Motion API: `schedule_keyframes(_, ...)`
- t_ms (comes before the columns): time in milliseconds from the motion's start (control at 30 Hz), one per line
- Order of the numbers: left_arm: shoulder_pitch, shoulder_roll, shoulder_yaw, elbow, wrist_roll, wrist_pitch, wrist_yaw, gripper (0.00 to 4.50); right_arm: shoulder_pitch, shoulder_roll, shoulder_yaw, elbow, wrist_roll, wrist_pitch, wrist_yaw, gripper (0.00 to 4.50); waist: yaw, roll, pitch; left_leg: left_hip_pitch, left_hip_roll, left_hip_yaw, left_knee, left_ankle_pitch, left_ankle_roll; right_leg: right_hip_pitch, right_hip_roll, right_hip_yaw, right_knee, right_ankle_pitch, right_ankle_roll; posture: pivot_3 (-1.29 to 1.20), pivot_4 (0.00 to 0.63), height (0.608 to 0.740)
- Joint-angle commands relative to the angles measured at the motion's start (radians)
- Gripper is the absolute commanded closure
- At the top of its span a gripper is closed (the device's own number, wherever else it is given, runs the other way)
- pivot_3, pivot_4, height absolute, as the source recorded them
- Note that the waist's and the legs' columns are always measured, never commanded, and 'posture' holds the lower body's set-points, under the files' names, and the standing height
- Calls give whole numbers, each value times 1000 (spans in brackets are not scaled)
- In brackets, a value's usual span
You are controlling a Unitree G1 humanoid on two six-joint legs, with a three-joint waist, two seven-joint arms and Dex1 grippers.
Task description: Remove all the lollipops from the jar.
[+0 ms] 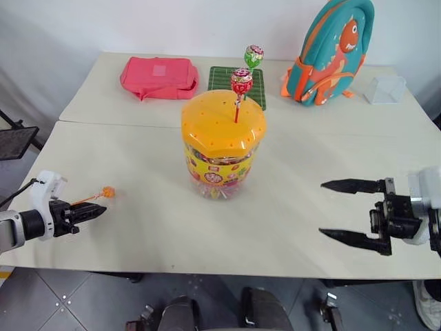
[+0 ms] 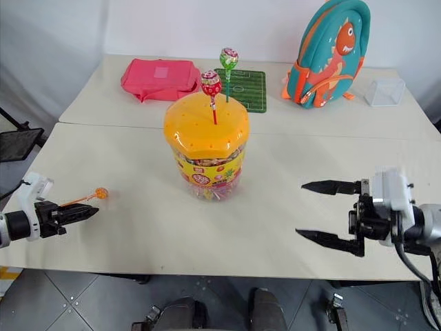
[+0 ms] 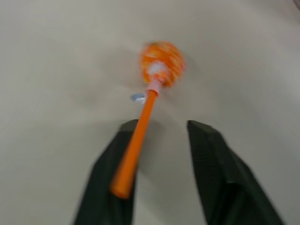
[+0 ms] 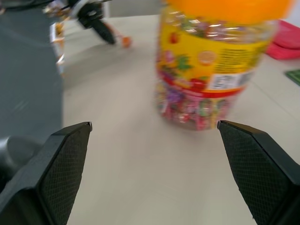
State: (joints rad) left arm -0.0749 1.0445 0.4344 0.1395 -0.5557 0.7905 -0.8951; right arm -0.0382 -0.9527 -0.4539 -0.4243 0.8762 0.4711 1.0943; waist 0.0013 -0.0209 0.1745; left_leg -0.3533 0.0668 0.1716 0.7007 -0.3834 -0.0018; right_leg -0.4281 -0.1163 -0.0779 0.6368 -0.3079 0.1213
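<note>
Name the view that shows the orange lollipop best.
The left wrist view: the orange lollipop is large there, its stick lying along one finger of the open left hand. The left and right eye views show it small, at that hand's tips over the table. The right wrist view gives a distant orange speck.

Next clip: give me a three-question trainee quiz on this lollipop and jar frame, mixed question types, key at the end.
1. How many lollipops stand in the jar lid?
2. True or false: the right end effector is shut on the jar.
3. Where is the orange lollipop? A in the lid; B at the left end effector, over the table; C beside the backpack.

Key: 1. Two: the red lollipop and the green lollipop. 2. False: it is open, apart from the jar. 3. B.
</note>
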Motion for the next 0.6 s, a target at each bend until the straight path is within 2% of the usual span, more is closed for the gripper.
schedule_keyframes(33,-9,17,148,45,-52,-206,-217,1567,-139,40,8,-7,119,76,-146,0,-5,0,0,0,0,0,0,0,0,-1,0,0,0,0,0,0,150,740)
schedule_keyframes(100,-18,-4,212,81,-103,-282,-329,1567,-259,84,41,18,139,93,-218,0,-11,0,0,-1,2,5,0,-1,-2,-4,0,-2,2,-1,-3,0,150,740)
schedule_keyframes(200,-49,-18,212,138,-79,-360,-342,1567,-382,133,95,48,112,126,-313,0,-17,1,0,0,2,7,-1,-1,-2,-6,0,-3,5,-1,-3,0,150,740)
schedule_keyframes(300,-95,-83,203,32,-146,-347,-319,1567,-494,217,178,74,66,130,-401,0,-15,2,0,0,2,7,-1,-1,-3,-9,0,-2,8,-1,-3,0,150,740)
schedule_keyframes(333,-124,-124,205,-25,-203,-310,-282,1197,-528,245,222,65,56,148,-427,0,-14,2,0,-2,2,7,-1,-1,-3,-10,0,-2,8,-1,-3,0,150,740)
schedule_keyframes(400,-167,-202,191,-131,-285,-264,-227,756,-594,295,306,58,18,179,-471,0,-15,0,-1,-5,2,7,2,-1,-2,-13,0,-2,11,0,-2,0,150,740)
schedule_keyframes(467,-188,-270,160,-215,-323,-264,-205,140,-666,355,373,80,-32,194,-525,0,-23,0,-1,-6,2,7,3,-1,-3,-15,-1,-2,14,0,-2,0,150,740)
schedule_keyframes(600,-202,-310,113,-270,-374,-211,-186,63,-738,417,447,80,-92,204,-535,0,-37,0,-1,-5,2,6,3,-1,-3,-16,-1,-2,17,0,-2,0,150,740)
